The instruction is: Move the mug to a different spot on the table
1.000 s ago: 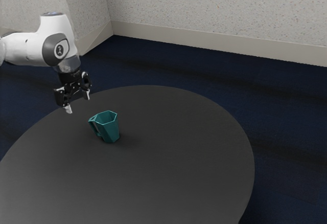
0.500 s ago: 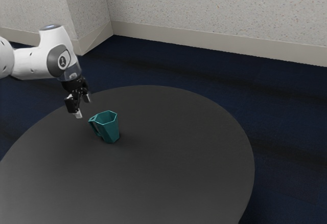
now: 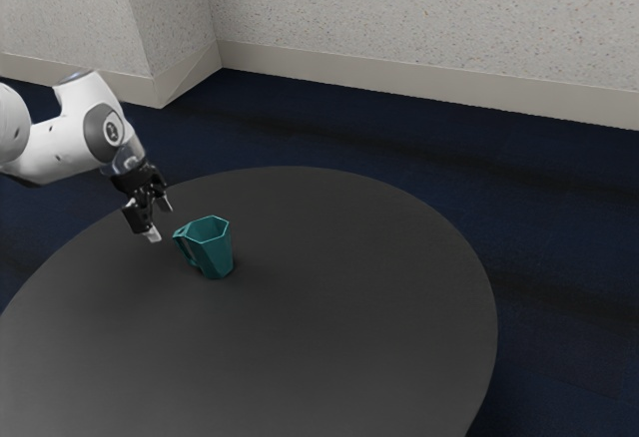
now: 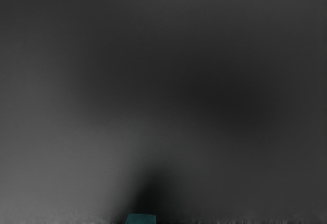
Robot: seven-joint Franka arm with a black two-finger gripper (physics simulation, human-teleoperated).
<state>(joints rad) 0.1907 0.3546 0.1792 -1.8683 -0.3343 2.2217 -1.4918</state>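
The claw (image 3: 152,218) hangs low over the worktop (image 3: 349,337), tilted, its two tips spread as far as I can judge from the side, with nothing between them. Just beside it, toward the exterior view's right and a little lower in that view, stands the mug (image 3: 207,245): teal, faceted, upright, not touching the claw. Its handle faces the claw's side and its open mouth points up; nothing shows inside it, so I take it to be empty. In the wrist view a teal sliver of the mug (image 4: 140,218) sits at the edge nearest the hand, with a dark shadow above it on the bare worktop (image 4: 163,81), which suggests the mug lies just under or just ahead of the hand rather than between the tips. The coming move therefore turns on closing that short gap sideways toward the mug and bringing the tips down on either side of its rim or wall. Beyond the mug the round dark worktop runs well away from the claw, leaving much room for a new spot.
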